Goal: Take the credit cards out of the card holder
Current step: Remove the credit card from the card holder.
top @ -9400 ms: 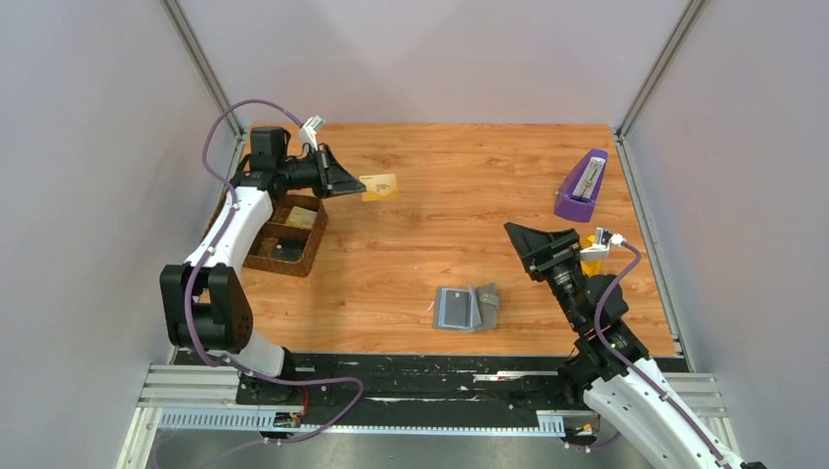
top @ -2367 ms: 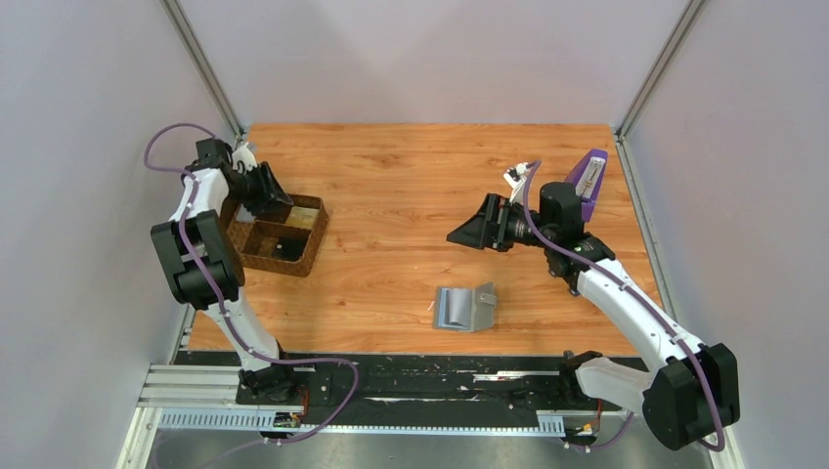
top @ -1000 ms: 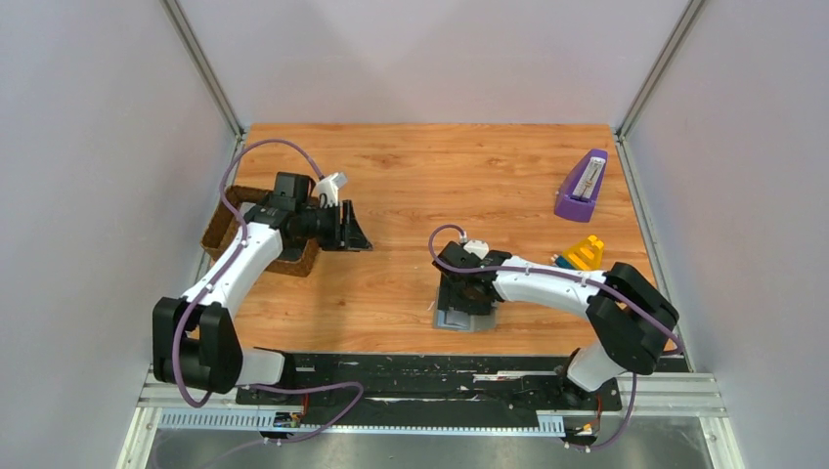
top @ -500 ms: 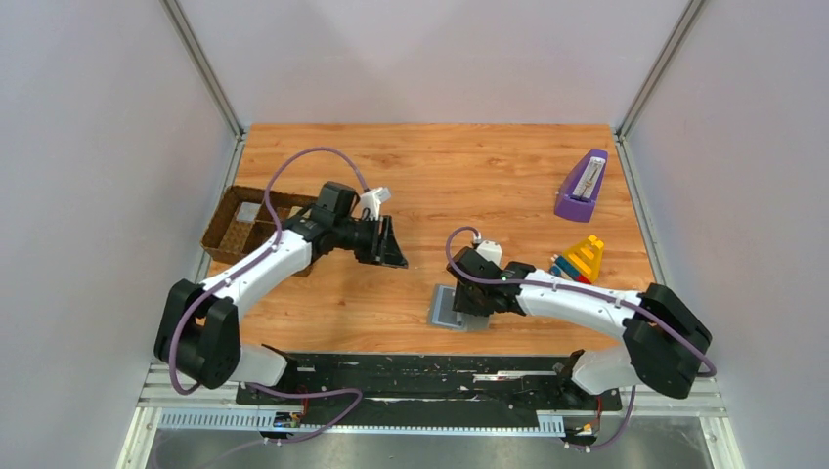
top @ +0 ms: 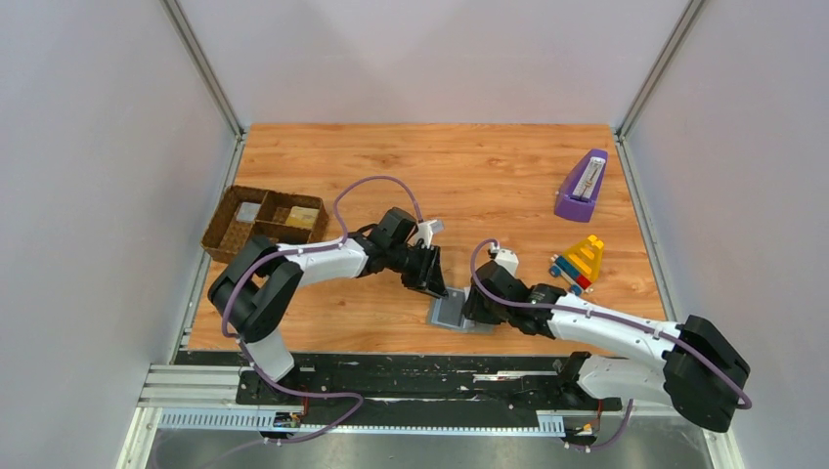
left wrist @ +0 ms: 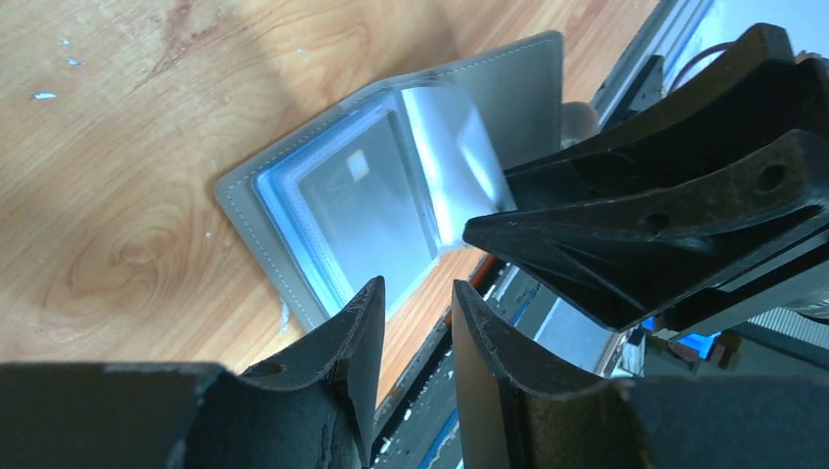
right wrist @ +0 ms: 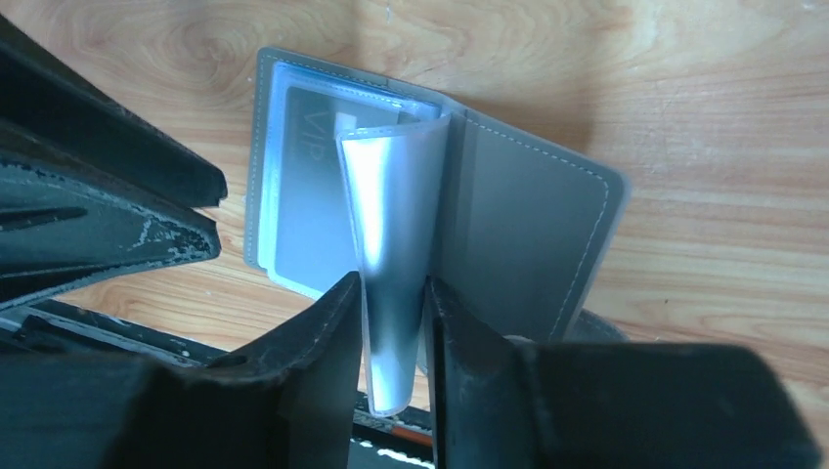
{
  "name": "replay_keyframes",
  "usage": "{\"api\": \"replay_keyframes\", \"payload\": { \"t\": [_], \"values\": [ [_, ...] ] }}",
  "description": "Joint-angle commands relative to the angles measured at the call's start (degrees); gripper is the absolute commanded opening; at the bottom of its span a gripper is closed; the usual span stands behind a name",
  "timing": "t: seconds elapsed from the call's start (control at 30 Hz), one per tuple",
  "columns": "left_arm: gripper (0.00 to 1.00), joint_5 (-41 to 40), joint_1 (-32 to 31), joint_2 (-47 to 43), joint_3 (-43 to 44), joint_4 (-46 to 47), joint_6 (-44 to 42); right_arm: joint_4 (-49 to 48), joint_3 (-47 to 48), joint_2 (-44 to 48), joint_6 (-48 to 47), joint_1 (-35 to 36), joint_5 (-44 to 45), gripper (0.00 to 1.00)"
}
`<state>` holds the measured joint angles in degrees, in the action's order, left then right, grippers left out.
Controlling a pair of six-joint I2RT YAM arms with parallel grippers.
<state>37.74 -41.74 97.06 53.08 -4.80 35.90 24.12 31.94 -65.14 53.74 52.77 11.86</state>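
Card holder (top: 451, 311), lying open on the wooden table (top: 489, 166) near its front edge, with a grey card (right wrist: 308, 230) in one pocket panel. Right gripper (right wrist: 389, 285) pinches a clear leaf (right wrist: 396, 225) of the holder, standing it upright. Left gripper (left wrist: 417, 286), jaws slightly parted and empty, hovers over the holder's edge.

White links (top: 323, 258), black joints (top: 396, 227), purple cables (top: 376, 179); black left claw (left wrist: 417, 288) and right claw (right wrist: 391, 283), seemingly scuffed.
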Motion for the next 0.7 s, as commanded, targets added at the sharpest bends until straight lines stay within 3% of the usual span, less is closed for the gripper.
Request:
{"api": "replay_keyframes", "payload": {
  "t": [0.0, 0.2, 0.4, 0.67],
  "values": [
    [0.41, -2.33, -0.18, 1.09, 1.64, 3.09, 0.01, -5.73, -2.67, 1.98, -4.50, -1.27, -1.14, 0.26],
    [0.45, -4.99, -0.28, 2.12, 1.42, 0.60, -2.48, -7.68, -5.77, 4.51, -5.06, -3.05, -2.02, 0.24],
    [0.42, -1.72, -0.36, 2.44, -0.49, 6.79, -0.71, -7.69, -6.90, 5.42, -6.14, -5.09, -2.08, 0.33],
    [0.40, -6.27, -0.28, 1.44, -0.99, 5.27, -0.92, -4.07, -0.03, 3.61, -5.58, -5.75, -5.55, 0.55]
  ]
}}
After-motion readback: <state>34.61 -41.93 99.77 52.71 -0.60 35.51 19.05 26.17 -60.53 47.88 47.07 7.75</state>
